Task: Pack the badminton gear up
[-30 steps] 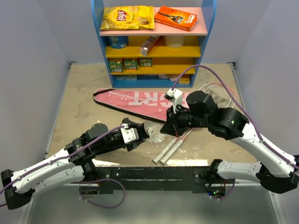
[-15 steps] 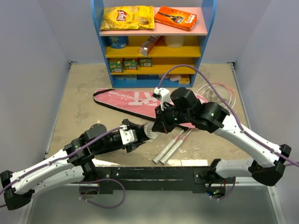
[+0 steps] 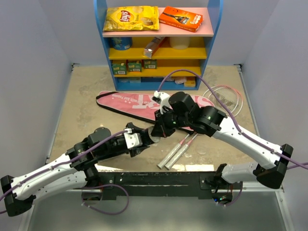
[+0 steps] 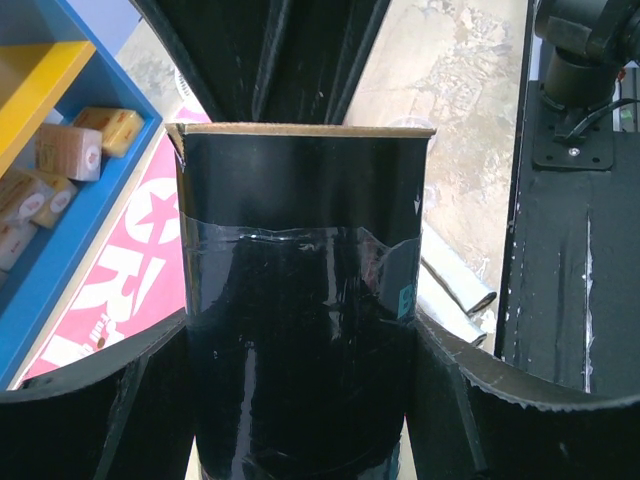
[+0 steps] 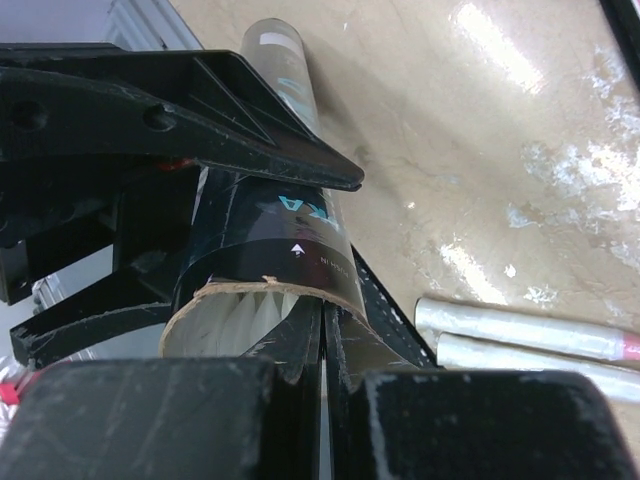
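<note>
My left gripper [image 4: 300,400] holds the long black tube [image 4: 300,300], one finger on each side; the top view shows that gripper [image 3: 144,138] at centre, low over the table. My right gripper [image 5: 322,330] is shut, and its tips reach into the tube's [image 5: 270,220] open mouth. There they press against the white feathers of the shuttlecock [image 5: 235,315] inside. The pink bag [image 3: 127,102] lettered SPORT lies flat behind both grippers. The two rackets' white handles [image 3: 177,151] lie side by side to the right, their heads [image 3: 226,96] at the far right.
A blue shelf unit [image 3: 159,43] stands at the back with a yellow crisp packet [image 3: 131,18] and an orange box [image 3: 181,18] on top, and small boxes [image 3: 134,66] lower down. The black base bar [image 3: 159,180] runs along the near edge.
My right gripper has swung left up to the tube's mouth. The shuttlecock that stuck out between the grippers now sits inside the tube. The left arm has held still.
</note>
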{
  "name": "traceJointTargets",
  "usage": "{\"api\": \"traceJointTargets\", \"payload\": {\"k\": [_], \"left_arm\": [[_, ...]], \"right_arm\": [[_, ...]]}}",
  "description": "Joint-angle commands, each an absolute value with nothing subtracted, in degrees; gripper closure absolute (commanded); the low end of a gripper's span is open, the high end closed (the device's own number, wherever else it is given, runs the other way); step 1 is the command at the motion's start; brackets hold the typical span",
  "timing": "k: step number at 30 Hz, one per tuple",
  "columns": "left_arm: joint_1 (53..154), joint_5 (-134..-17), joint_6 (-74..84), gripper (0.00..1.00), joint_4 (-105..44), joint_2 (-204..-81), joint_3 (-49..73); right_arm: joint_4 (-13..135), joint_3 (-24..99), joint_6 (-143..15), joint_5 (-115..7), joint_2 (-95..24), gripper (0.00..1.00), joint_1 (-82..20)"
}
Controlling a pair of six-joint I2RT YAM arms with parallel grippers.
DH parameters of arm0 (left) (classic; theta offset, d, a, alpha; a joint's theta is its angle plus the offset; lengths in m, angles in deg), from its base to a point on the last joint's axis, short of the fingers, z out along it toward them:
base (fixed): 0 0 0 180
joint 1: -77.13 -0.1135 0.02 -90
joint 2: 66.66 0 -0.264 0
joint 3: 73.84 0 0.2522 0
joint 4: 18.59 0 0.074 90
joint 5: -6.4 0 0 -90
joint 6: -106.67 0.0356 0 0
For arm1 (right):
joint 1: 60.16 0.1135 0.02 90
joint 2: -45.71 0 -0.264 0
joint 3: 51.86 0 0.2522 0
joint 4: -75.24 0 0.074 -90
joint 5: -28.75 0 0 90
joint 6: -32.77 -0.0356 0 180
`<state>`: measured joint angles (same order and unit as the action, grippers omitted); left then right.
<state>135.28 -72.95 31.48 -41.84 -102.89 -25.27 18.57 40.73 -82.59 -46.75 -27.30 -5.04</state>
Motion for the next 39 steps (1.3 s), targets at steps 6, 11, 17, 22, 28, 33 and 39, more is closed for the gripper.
{"api": "traceJointTargets", "payload": {"k": [6, 11, 17, 22, 28, 33, 39], "left_arm": [[135.49, -71.03, 32.05, 1.0, -37.8, -102.87, -23.96], [135.49, -71.82, 31.97, 1.0, -37.8, -102.96, -23.96], [135.32, -72.53, 31.7, 1.0, -37.88, -103.05, -23.96], [135.32, -72.7, 31.79, 1.0, -38.06, -103.05, -23.87], [135.4, -72.62, 31.88, 1.0, -38.15, -103.4, -23.78], [135.32, -72.44, 31.88, 1.0, -38.24, -103.84, -23.78], [135.32, -72.26, 31.88, 1.0, -38.32, -103.67, -23.69]], "right_arm": [[26.41, 34.86, -88.51, -53.78, -28.82, 1.0, -2.77], [30.8, 31.78, -92.9, -56.42, -29.08, 1.0, -0.83], [31.51, 30.99, -93.7, -56.86, -28.74, 1.0, 0.23], [28.36, 32.21, -93.09, -57.91, -26.98, 0.69, 0.31], [23.79, 33.09, -92.56, -61.07, -23.2, 0.48, 0.22], [16.85, 36.95, -91.68, -66.86, -21.09, 0.43, 0.14], [6.3, 41.88, -92.38, -78.73, -19.95, 0.38, 0.14]]}}
